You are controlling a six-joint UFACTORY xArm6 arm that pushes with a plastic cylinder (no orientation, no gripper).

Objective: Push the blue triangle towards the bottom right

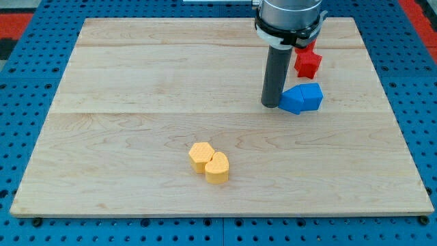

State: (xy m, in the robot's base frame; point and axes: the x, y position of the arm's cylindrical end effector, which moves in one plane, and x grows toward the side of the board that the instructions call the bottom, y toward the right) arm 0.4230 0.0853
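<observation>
The blue triangle (293, 101) lies on the wooden board (136, 82) at the view's right, touching a blue block (311, 96) on its right side. My tip (271, 104) stands on the board right at the blue triangle's left edge, touching or nearly touching it. A red star-like block (308, 63) sits just above the blue pair, to the right of my rod.
A yellow hexagon block (201, 156) and a yellow rounded block (218, 167) sit together near the view's bottom centre. The board's right edge (392, 102) is close to the blue blocks. A blue pegboard (27, 68) surrounds the board.
</observation>
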